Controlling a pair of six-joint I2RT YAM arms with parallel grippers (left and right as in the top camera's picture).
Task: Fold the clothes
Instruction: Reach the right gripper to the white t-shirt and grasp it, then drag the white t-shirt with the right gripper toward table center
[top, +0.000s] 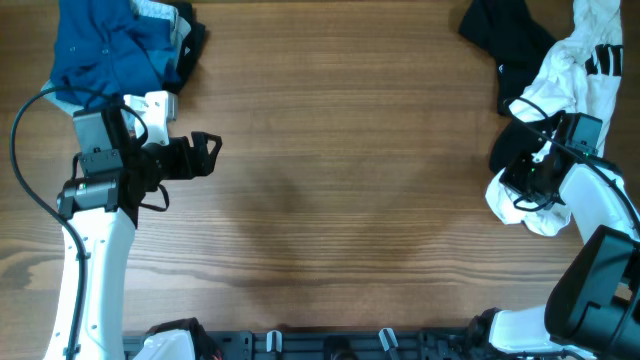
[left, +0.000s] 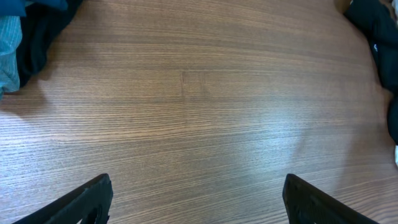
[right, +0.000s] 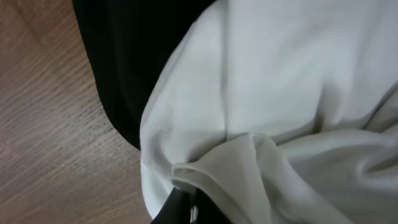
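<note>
The overhead camera looks straight down on the whole table (top: 350, 200) from far above, and my side of it is at the lower edge of the view. My left wrist camera sits low behind my left gripper (left: 199, 202). It looks forward across the bare wood to the black garment (left: 373, 25), which the overhead view also shows. My right wrist camera is very near the white garment (right: 280, 93), which fills most of its view.

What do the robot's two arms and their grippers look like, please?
The left arm and right arm match: white tubular links joined by black joint housings. The left gripper is black with two flat fingers; the right gripper is black too. A thin black cable loops beside the left arm, and a second black cable crosses the right one.
</note>
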